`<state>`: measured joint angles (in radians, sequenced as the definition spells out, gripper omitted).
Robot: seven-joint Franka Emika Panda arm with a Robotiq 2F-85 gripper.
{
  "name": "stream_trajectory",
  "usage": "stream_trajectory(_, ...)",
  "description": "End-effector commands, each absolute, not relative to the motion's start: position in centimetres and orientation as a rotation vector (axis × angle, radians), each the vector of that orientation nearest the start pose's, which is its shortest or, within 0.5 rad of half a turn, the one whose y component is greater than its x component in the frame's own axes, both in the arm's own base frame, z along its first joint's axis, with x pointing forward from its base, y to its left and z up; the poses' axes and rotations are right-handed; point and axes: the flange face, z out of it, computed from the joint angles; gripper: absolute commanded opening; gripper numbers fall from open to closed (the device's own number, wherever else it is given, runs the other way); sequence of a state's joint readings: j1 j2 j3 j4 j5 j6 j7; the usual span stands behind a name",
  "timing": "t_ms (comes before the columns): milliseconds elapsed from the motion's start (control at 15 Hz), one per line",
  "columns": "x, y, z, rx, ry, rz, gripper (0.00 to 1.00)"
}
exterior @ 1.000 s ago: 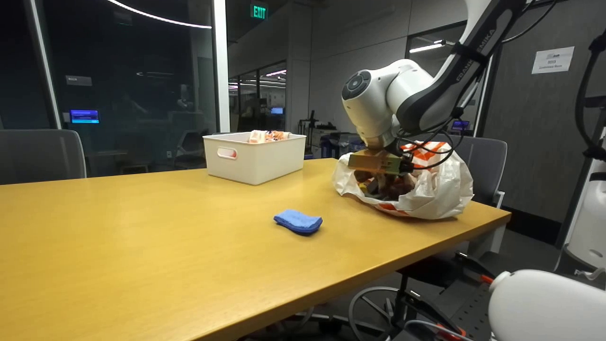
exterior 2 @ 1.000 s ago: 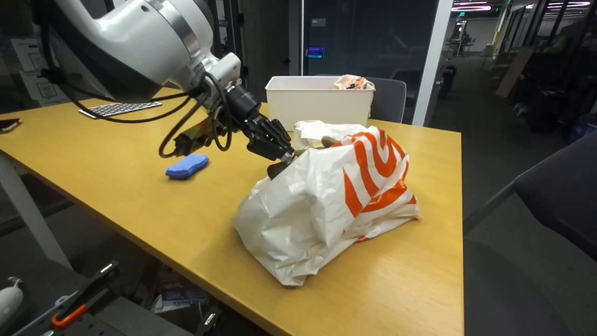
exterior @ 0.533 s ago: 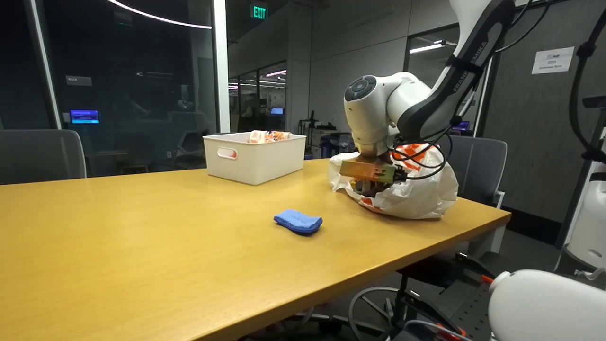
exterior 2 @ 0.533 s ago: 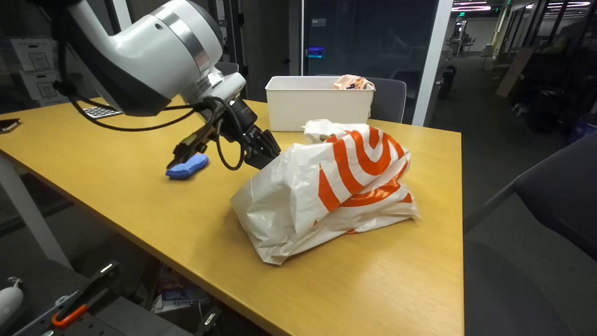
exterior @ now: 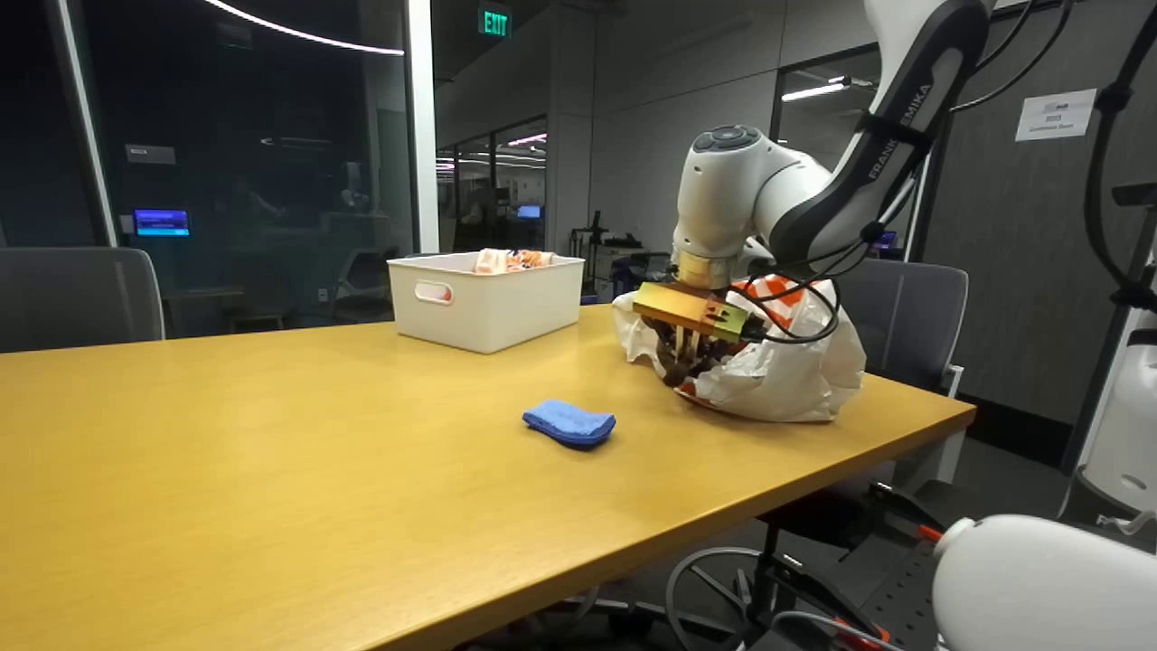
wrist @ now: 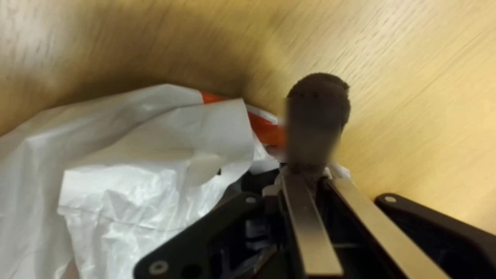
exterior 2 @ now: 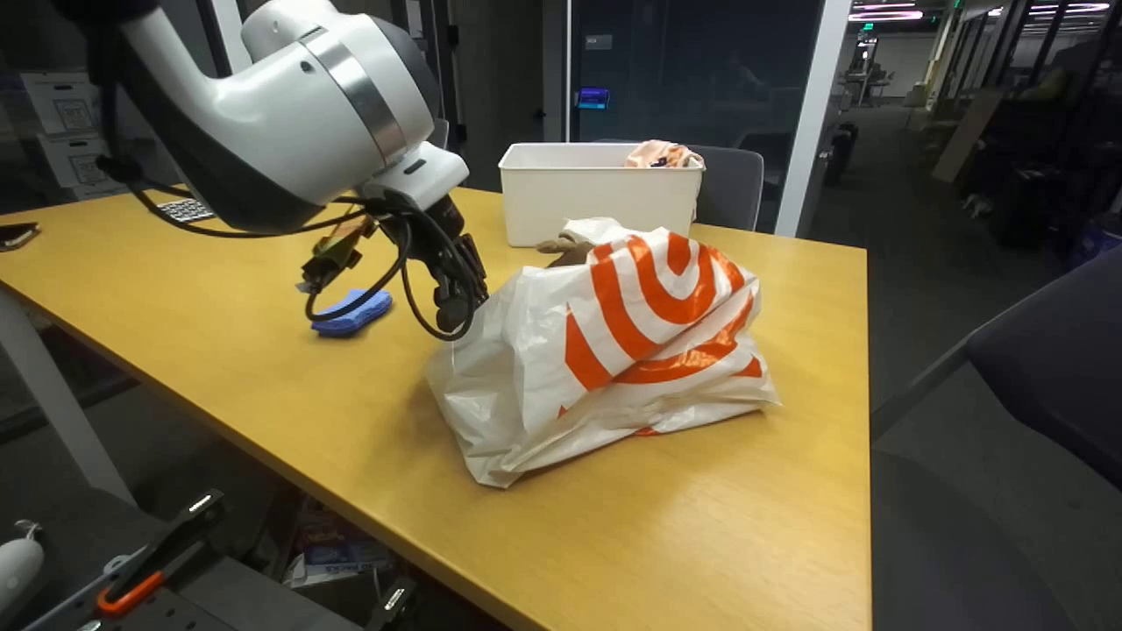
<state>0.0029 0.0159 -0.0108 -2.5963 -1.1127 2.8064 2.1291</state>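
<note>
Near the end edge of the surface [exterior 2: 745, 526], the bag [exterior 2: 605, 350] gapes inward, presumably giving the pincer [wrist: 307, 175], pinching a brown thing [wrist: 318, 108], room.

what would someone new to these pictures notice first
Probably the white plastic bag with its bold orange-red markings, slumped near one end of the table. Next comes the claw at the bag's mouth, closed on a dark brown fuzzy thing. The bright blue pad also stands out, lying on the table apart from the bag.
</note>
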Motion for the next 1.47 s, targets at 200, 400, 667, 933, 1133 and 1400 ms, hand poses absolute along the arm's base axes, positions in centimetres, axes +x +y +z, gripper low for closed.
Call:
stream_trajectory(200,43.2,3.5,26.9,-2.751,1.8,-0.973,0.63)
stream_trajectory(400,42.2,4.6,28.3,-2.805,1.822,-1.175,0.86)
stream_trajectory(667,40.9,8.3,30.6,-2.801,1.528,-1.096,1.0)
stream_trajectory(933,40.7,12.1,30.9,-2.819,1.221,-0.988,1.0)
stream_trajectory(1133,40.9,15.0,29.6,-2.907,0.97,-0.917,1.0)
stream_trajectory(1400,41.6,18.0,27.1,-3.043,0.654,-0.833,1.0)
